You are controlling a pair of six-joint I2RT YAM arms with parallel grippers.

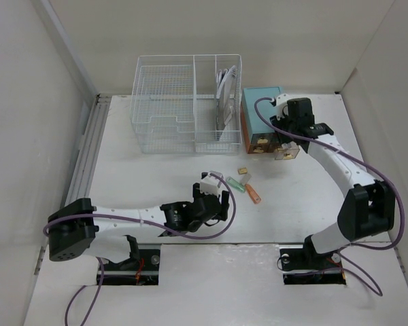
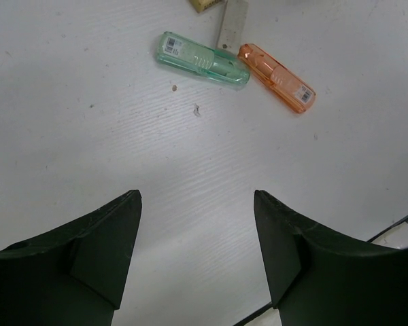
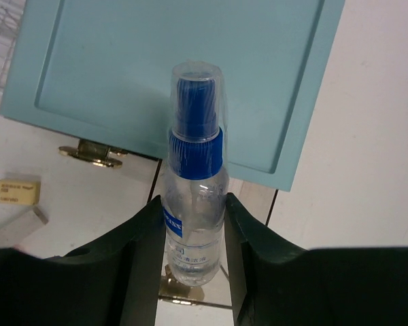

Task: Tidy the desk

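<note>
On the white desk (image 1: 143,183) my left gripper (image 1: 217,197) hovers open and empty near the front middle. Just beyond its fingers (image 2: 109,238) lie a green translucent stick (image 2: 202,60) and an orange one (image 2: 277,78). My right gripper (image 1: 285,146) is at the front of the teal drawer box (image 1: 258,109). It is shut on a clear spray bottle (image 3: 195,197) with a blue cap, held upright by its lower body. Under the bottle shows a pale wooden drawer with a brass handle (image 3: 180,288).
A white wire basket (image 1: 183,102) with papers in its right section stands at the back, left of the teal box. A yellowish eraser (image 1: 243,170) and a grey bar (image 1: 245,178) lie by the sticks. A ribbed metal rail (image 1: 88,149) runs along the left edge.
</note>
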